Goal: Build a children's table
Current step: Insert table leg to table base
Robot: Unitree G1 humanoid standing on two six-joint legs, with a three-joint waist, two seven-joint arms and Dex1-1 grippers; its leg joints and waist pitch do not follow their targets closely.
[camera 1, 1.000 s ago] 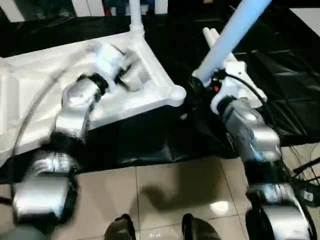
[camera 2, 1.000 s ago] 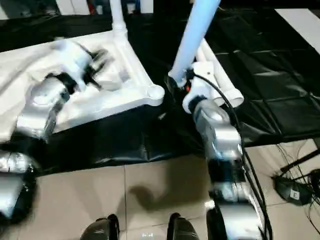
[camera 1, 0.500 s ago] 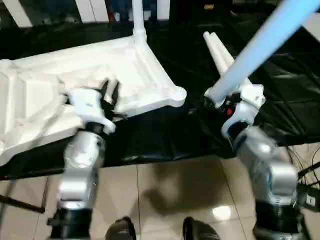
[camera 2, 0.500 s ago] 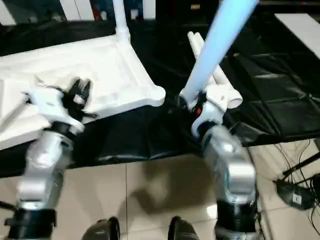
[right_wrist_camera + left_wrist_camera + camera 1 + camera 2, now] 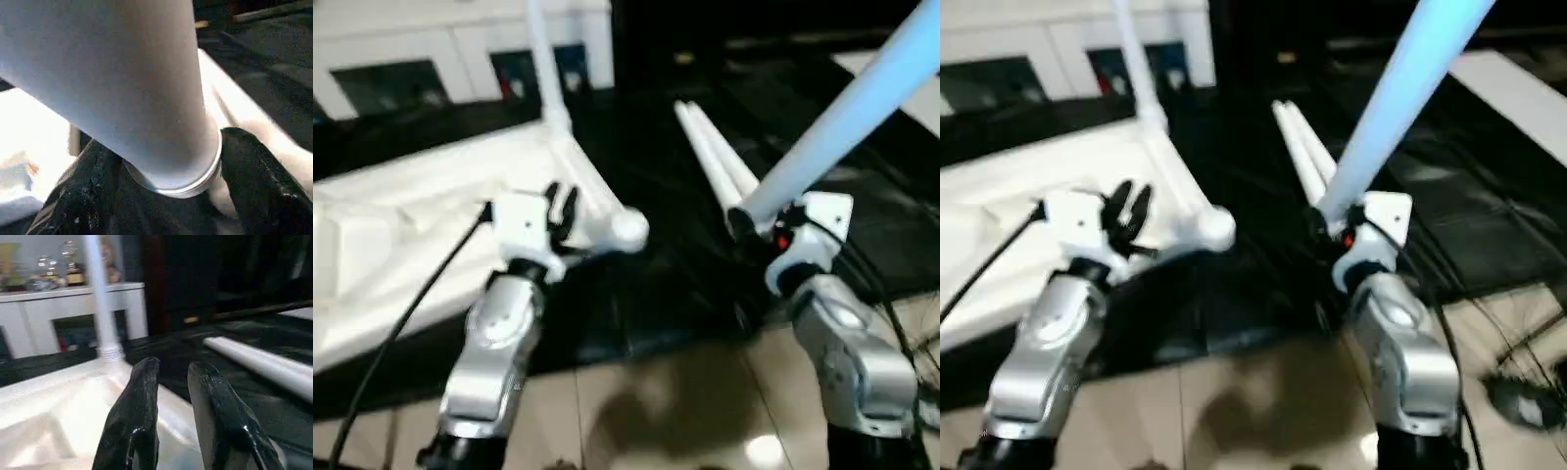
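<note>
Across the left half of the left eye frame lies the tabletop (image 5: pixel 421 245), underside up on the black sheet (image 5: pixel 675 274), one round corner socket (image 5: pixel 628 228) at centre frame and empty. At the far corner a fitted leg (image 5: pixel 540 59) stands upright, running off the top edge. Compared with a second ago, the left arm has pulled back off the ribbed underside: the left gripper (image 5: pixel 560 208) now sits at the near edge just left of that open socket, its fingers (image 5: pixel 142 401) a narrow gap apart and holding nothing. The right arm has likewise drawn back toward the camera, bringing its load along. I judge this a repositioning before seating the second leg.

The right gripper (image 5: pixel 749 227) is clamped on the held leg (image 5: pixel 842 117) close to its threaded end (image 5: pixel 181 181). Its long axis rises from lower centre to the upper right corner, threaded end lowest, right of the socket and apart from it. Two spare legs (image 5: pixel 710 157) lie side by side on the sheet behind, running up toward top centre.
</note>
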